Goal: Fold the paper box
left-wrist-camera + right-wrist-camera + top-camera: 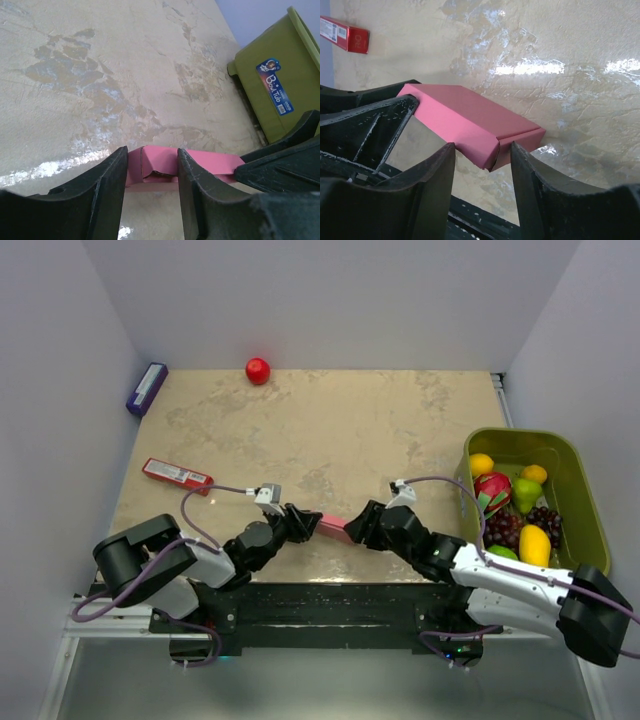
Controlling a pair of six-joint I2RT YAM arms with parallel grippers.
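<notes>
- The paper box (332,527) is at the middle of the surface (330,420), close to its near edge, bridging my two arms. It looks already formed into a flat pink rectangular shell.
- Its long axis runs left to right, from one gripper to the other, so each arm has one short end and neither is nearer.
- The left gripper (300,522) is clamped on its end. In the left wrist view the card fills the gap between both fingers.
- The right gripper (358,526) straddles the opposite end, where a seam and an open corner show. I cannot tell whether it is pressing or just around the card.
- From the right wrist view I judge the box is held slightly off the surface.
- There is bare stone-patterned surface beyond the box. The red packet (176,475) is well off to the left and the green tub (575,455) of fruit well off to the right.
</notes>
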